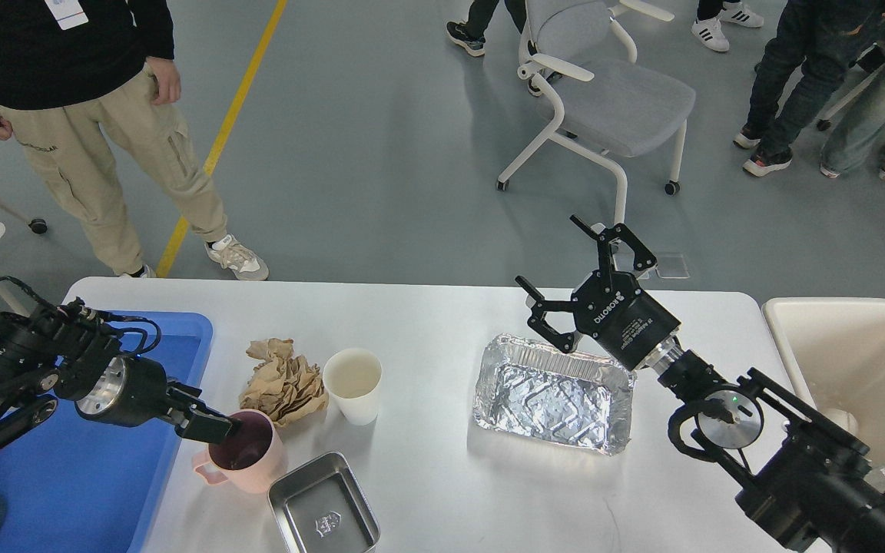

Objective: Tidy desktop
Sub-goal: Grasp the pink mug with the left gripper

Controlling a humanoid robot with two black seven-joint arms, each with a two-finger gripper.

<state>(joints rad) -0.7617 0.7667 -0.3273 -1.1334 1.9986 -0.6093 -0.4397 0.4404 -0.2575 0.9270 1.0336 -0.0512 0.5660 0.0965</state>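
Two grippers are showing unequally: the right gripper [575, 283] is hanging with its jaws spread wide and empty over the far rim of the crinkled foil tray [555, 392], while the left gripper [216, 428] is reaching to the rim of the pink mug [246, 465], its dark fingers merging so that open or closed cannot be told. The smooth white desktop [427, 322] with rounded corners is filling the lower frame, carrying crumpled brown paper [283, 380] and a white paper cup [353, 384] toward 9 o'clock of the foil tray, a steel tin [324, 507] cut off at 6 o'clock, a blue tray [81, 476] at the left edge and a cream bin [857, 361] cropped at 3 o'clock.
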